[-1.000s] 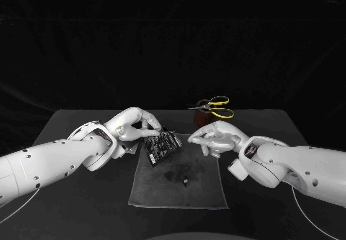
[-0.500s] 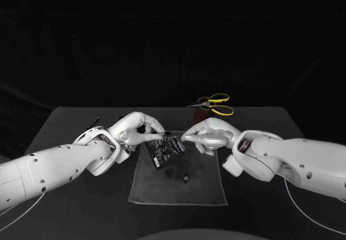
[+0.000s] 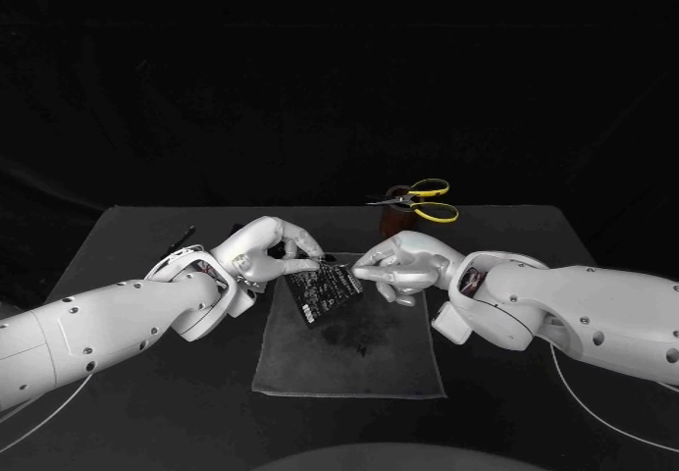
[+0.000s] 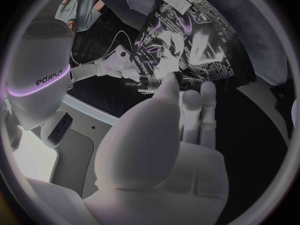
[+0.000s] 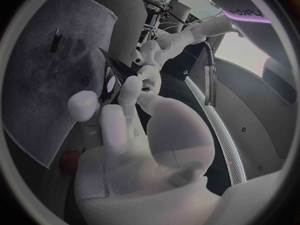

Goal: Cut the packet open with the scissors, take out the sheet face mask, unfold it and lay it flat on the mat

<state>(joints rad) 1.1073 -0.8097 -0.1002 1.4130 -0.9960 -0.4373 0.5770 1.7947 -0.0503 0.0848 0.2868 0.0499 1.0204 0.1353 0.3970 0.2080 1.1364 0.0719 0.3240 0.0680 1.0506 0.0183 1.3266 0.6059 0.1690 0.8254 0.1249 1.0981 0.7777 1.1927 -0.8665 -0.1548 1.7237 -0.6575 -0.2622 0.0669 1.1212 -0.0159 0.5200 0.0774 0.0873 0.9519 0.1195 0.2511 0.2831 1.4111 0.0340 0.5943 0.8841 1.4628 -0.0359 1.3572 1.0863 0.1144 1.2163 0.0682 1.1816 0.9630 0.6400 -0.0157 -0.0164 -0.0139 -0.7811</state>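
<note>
A black printed packet (image 3: 323,292) hangs tilted just above the far end of the grey mat (image 3: 354,368). My left hand (image 3: 269,257) pinches the packet's upper left edge; in the left wrist view its fingers (image 4: 172,82) grip the packet (image 4: 194,45). My right hand (image 3: 406,267) has its fingertips at the packet's upper right corner, and I cannot tell whether they pinch it. The right wrist view shows the packet (image 5: 117,67) edge-on with a finger (image 5: 128,85) against it. The yellow-handled scissors (image 3: 425,201) stand in a brown holder (image 3: 390,229) behind my right hand.
A small dark scrap (image 5: 56,37) lies on the mat (image 5: 44,80) near its middle. A thin dark stick (image 3: 185,235) lies on the table at the back left. Both forearms flank the mat.
My right hand has moved left to the packet's upper corner. My left hand has tilted the packet slightly and kept its hold.
</note>
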